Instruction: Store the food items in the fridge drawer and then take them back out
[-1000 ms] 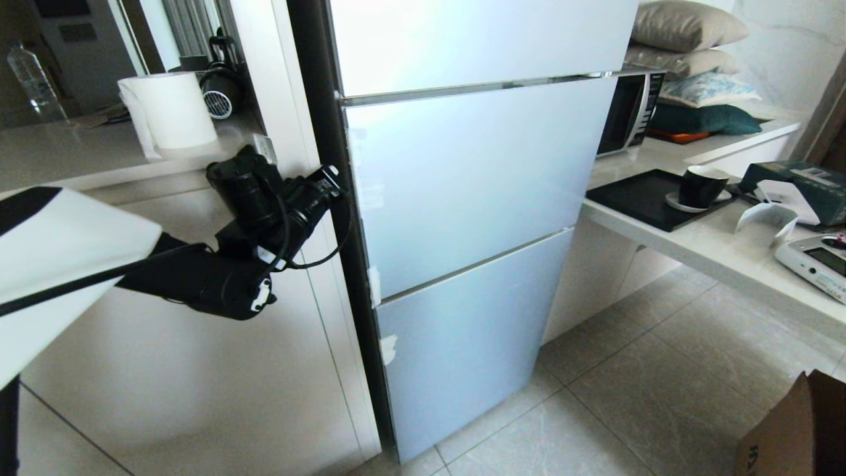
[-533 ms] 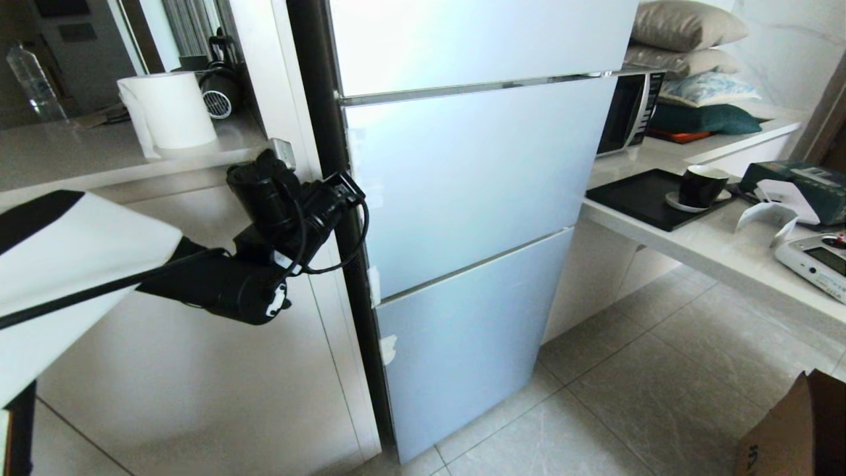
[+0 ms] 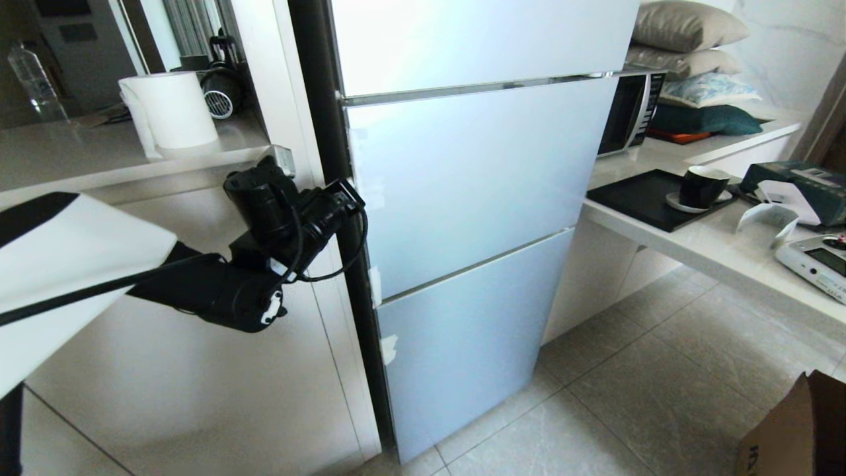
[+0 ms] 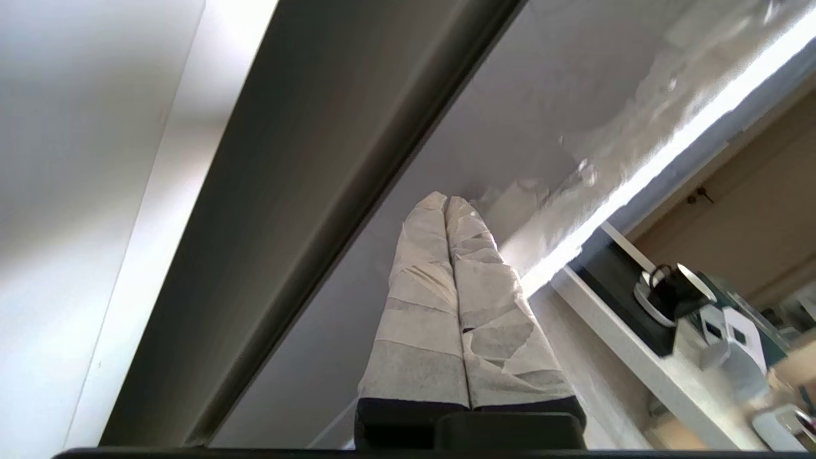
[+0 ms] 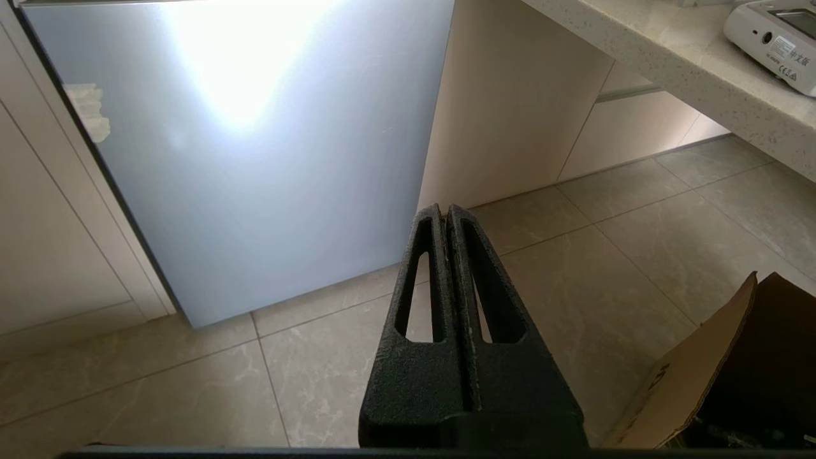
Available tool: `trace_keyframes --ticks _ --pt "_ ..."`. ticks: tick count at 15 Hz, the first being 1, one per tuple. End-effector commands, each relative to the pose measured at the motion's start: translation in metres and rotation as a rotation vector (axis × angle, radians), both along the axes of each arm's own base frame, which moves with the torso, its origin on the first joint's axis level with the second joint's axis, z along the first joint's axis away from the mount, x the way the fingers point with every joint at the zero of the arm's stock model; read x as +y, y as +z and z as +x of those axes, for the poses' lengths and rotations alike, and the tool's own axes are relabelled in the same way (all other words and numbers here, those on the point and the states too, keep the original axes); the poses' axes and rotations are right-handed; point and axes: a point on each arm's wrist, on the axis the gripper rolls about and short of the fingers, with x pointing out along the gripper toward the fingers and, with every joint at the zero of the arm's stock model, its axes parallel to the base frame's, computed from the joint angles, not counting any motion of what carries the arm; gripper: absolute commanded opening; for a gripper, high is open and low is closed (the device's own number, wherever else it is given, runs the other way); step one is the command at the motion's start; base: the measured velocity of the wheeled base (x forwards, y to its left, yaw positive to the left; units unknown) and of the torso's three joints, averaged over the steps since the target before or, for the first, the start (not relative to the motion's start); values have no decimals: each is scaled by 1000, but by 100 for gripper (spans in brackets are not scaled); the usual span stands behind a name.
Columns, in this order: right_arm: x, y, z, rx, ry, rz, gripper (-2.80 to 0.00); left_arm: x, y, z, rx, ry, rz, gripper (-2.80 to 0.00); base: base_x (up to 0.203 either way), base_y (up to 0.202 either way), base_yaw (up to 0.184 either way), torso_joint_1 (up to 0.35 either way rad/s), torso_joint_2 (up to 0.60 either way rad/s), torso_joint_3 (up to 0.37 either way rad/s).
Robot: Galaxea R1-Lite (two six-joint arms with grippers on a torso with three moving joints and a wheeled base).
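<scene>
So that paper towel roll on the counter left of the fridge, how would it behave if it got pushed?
The paper towel roll stands upright on the counter, taller than wide, so a high push would probably tip it. It looks light and soft, likely denting rather than breaking. On its side it would probably roll, and its loose hanging sheet might unwind.

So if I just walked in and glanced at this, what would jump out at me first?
Probably the tall pale blue fridge in the middle, all its doors shut. Next, the robot's black left arm reaching in from the left, its left hand pressed shut at the fridge's dark left edge, beside the middle door. To the right, a counter holds a black tray with a dark cup.
</scene>
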Motion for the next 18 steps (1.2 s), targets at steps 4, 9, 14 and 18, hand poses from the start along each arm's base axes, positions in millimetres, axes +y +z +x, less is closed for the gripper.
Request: trace_keyframes --ticks 4,9,14,18 --pt "0 0 0 4 0 -1 -280 -1 5 -11 -2 -51 6 -280 0 0 0 0 0 0" --pt "0 0 0 3 2 -1 -280 -5 4 -12 -2 -62 9 -280 0 0 0 0 0 0" --pt "0 0 0 1 -1 -1 -280 -8 10 -32 7 -87 14 -280 0 0 0 0 0 0" --pt "0 0 0 3 0 -1 -280 -29 14 -75 28 -188 23 -280 0 0 0 0 0 0"
